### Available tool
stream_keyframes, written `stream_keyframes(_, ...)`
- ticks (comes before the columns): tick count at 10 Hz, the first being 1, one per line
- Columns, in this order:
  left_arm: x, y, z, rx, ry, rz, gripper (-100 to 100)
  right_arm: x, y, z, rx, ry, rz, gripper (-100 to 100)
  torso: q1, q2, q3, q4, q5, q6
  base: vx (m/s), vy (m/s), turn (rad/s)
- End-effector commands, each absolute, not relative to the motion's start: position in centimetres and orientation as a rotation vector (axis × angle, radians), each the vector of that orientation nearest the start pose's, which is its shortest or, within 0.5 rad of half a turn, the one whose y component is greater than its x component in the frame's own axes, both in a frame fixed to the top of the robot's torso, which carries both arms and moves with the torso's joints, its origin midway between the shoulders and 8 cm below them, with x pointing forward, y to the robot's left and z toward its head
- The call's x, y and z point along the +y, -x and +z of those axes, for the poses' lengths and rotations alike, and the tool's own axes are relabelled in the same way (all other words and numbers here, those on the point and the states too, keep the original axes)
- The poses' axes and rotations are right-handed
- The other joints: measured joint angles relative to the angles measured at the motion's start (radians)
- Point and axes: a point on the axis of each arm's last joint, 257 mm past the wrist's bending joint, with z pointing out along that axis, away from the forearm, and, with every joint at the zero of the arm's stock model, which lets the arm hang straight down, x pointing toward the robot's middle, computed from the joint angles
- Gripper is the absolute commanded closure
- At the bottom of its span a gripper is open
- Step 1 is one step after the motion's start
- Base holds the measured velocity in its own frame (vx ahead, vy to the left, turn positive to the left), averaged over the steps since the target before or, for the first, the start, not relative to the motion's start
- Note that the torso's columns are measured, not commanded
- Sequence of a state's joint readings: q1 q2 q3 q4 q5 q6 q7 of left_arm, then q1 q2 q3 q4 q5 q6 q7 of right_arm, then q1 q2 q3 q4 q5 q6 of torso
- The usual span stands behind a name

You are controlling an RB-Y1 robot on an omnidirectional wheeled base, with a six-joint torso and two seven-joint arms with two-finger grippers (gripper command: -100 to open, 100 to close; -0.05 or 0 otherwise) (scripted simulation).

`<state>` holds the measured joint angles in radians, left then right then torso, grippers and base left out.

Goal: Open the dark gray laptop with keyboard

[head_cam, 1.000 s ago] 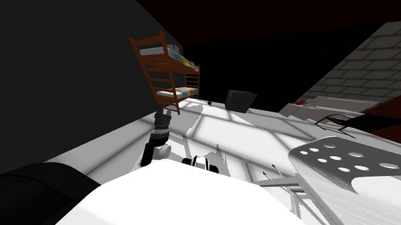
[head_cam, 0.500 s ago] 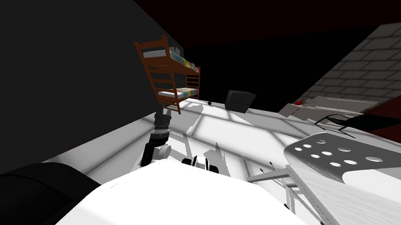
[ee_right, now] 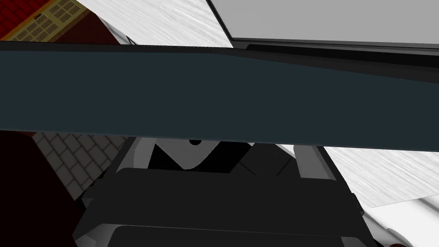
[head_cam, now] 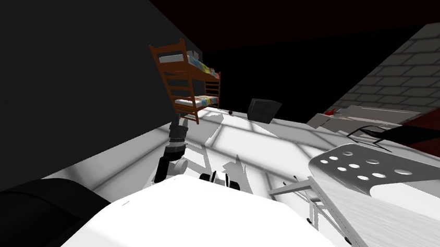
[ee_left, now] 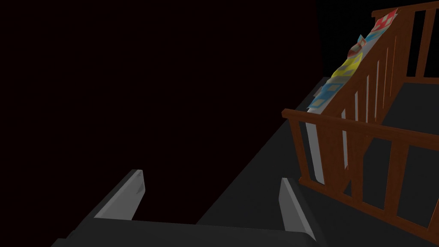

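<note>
Slate-dark laptop (ee_right: pixel 214 94) stretches as a broad band just past the spread fingers of the right pincer (ee_right: pixel 222 148), pale wood-grain tabletop (ee_right: pixel 163 21) behind it. Perforated grey chair (head_cam: pixel 376 170) crowds the tabletop. Left pincer (ee_left: pixel 211 176), also spread, faces a wooden bunk bed (ee_left: pixel 368 128).

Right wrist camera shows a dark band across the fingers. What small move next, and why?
Probably ease the right gripper forward against the dark slate band, likely the laptop's lid edge: its open fingers end at that band, with a grey panel in a dark frame and the white table beyond.
</note>
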<state>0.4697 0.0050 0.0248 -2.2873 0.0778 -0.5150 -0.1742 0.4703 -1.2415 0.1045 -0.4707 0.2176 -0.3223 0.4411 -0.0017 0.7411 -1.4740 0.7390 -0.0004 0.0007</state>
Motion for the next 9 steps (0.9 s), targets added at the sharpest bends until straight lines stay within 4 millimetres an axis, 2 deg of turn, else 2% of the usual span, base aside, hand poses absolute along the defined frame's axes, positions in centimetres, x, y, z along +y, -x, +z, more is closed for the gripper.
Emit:
stream_keyframes(1,29.2,-33.9,4.1,0.574,0.599,-1.185,0,-88.0,-8.0,-27.9,2.411,-0.174,-0.955,-100,0.002,-0.003,-0.001,-0.001,0.0,0.0,-0.155,-0.054,0.04)
stream_keyframes(3,29.2,-33.9,4.1,0.574,0.599,-1.185,0,-87.9,-8.1,-27.9,2.412,-0.165,-0.954,-100,0.002,-0.002,-0.001,0.0,0.0,0.0,-0.108,-0.03,0.017)
stream_keyframes(4,29.2,-33.9,4.1,0.574,0.599,-1.185,0,-86.9,-10.3,-28.3,2.394,-0.099,-0.913,-100,0.003,-0.006,-0.004,-0.002,0.001,-0.001,-0.134,-0.025,0.034)
stream_keyframes(5,29.2,-33.9,4.1,0.574,0.598,-1.185,0,-86.9,-10.3,-28.3,2.397,-0.089,-0.917,-100,0.002,-0.003,-0.003,-0.001,0.001,-0.001,-0.145,-0.035,0.034)
stream_keyframes(6,29.2,-33.9,4.1,0.574,0.599,-1.185,0,-85.7,-12.8,-28.7,2.371,-0.031,-0.87,-100,0.001,-0.002,-0.001,-0.001,0.0,-0.001,-0.169,-0.07,0.061)
stream_keyframes(7,29.2,-33.9,4.1,0.574,0.598,-1.185,0,-85.7,-12.8,-28.7,2.374,-0.01,-0.878,-100,-0.001,-0.001,-0.001,0.0,0.0,-0.001,-0.136,-0.078,0.05)
stream_keyframes(8,29.2,-33.9,4.1,0.574,0.599,-1.185,0,-84.3,-15.2,-29.0,2.342,0.042,-0.83,-100,-0.002,-0.003,-0.001,-0.001,-0.001,0.001,-0.192,-0.085,0.071)
stream_keyframes(9,29.2,-33.9,4.1,0.574,0.598,-1.185,0,-84.4,-14.9,-29.1,2.349,0.067,-0.842,-100,-0.005,0.001,0.002,0.0,-0.004,0.002,-0.173,-0.04,0.026)
